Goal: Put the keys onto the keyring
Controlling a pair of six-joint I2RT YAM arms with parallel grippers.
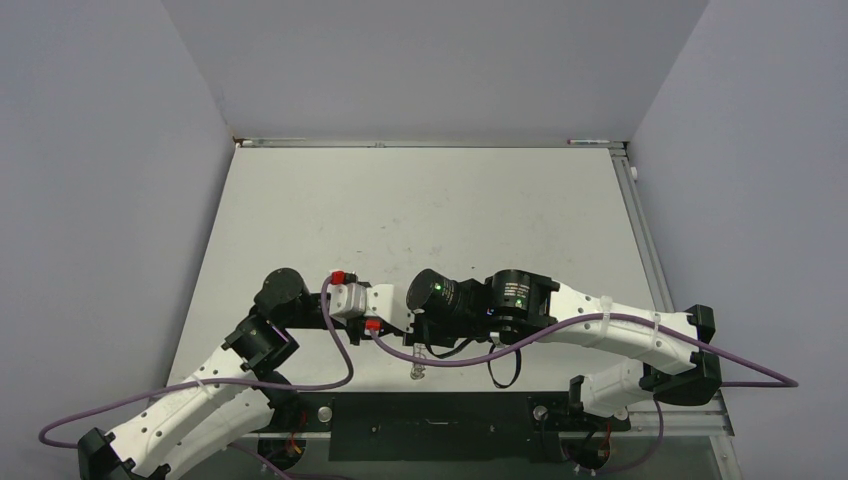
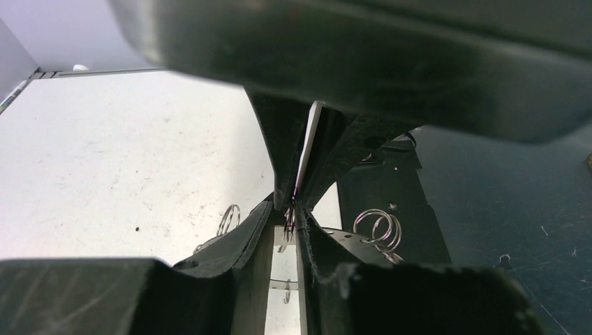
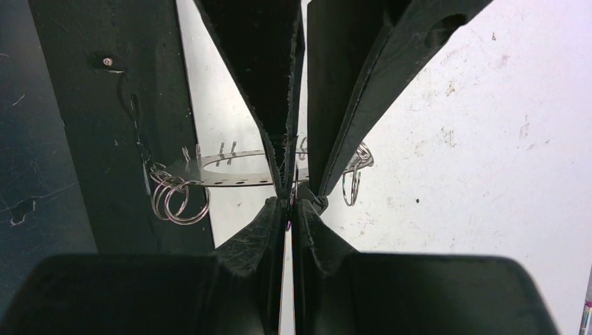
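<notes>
The keyring [image 3: 230, 171] is a flat grey ring with small holes and wire loops [image 3: 178, 199] on its rim. It also shows in the left wrist view [image 2: 366, 237] and as a small pale sliver under the wrists in the top view [image 1: 418, 368]. My left gripper [image 2: 286, 241] is slightly open at the ring's flat band and does not hold it yet. My right gripper [image 3: 290, 204] meets it tip to tip and is pinched on a thin wire loop at the ring's rim. No black-headed key shows; the black pads hide whatever lies between them.
The black base plate [image 3: 105, 139] lies under the ring's near side, at the table's [image 1: 430, 210] front edge. Purple cables [image 1: 450, 360] hang from both wrists close under the grippers. Grey walls stand on both sides and a rail [image 1: 640, 220] runs along the right edge.
</notes>
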